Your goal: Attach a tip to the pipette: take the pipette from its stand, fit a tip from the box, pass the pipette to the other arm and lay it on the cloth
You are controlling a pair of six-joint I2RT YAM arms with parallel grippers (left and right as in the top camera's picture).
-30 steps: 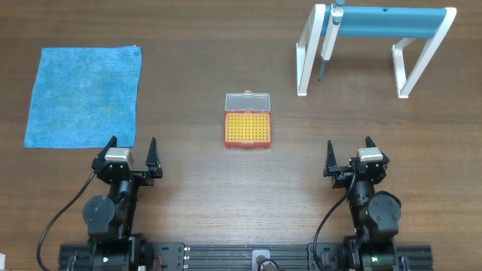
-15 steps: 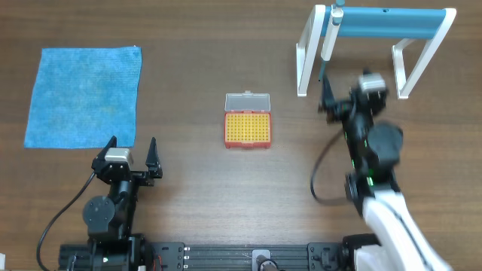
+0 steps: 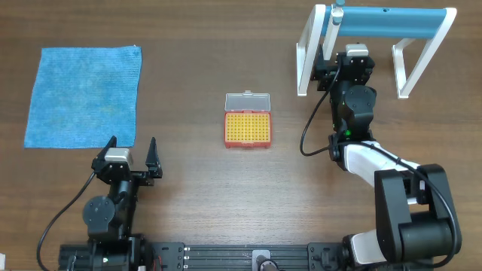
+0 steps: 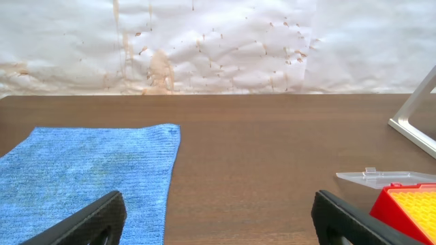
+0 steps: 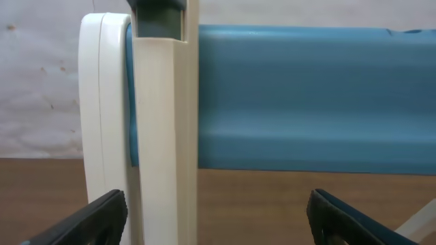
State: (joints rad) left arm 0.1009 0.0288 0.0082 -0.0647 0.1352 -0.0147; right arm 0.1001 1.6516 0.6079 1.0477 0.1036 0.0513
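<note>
– Brown wood table point(image 3: 196, 196) from above. What differs from 1 second ago?
– The right arm has left its rest by the base and reached out to the stand point(image 3: 392, 22). The right gripper point(image 3: 346, 64) is now at the end where the pipette point(image 3: 332, 31) hangs, its 2 fingers spread. The left gripper point(image 3: 132, 141) has not shifted; it is also spread and holds nothing.
– Room to move?
– Tight on the right: a white leg point(image 3: 305, 53) stands just off that gripper's left finger, and the blue bar runs ahead of it. The left gripper has bare wood to its right. The cloth point(image 3: 83, 98) lies just ahead on its left. The tip box point(image 3: 247, 129) sits ahead on its right, well apart, with its clear lid point(image 3: 247, 100) folded back.
– Left wrist view?
– The left gripper point(image 4: 221, 221) has its fingers wide apart over bare table. The cloth point(image 4: 82, 170) lies ahead of 1 finger. The tip box point(image 4: 409, 204) and lid point(image 4: 381, 177) lie beyond the other. Open wood between them runs to a stained wall point(image 4: 218, 41).
– Right wrist view?
– The right gripper point(image 5: 221, 218) is spread, clamping nothing. The pipette point(image 5: 163, 136) hangs upright close ahead, nearer 1 finger than the other, beside the white leg point(image 5: 102, 102). The stand point(image 5: 306, 95) blocks the way beyond.
</note>
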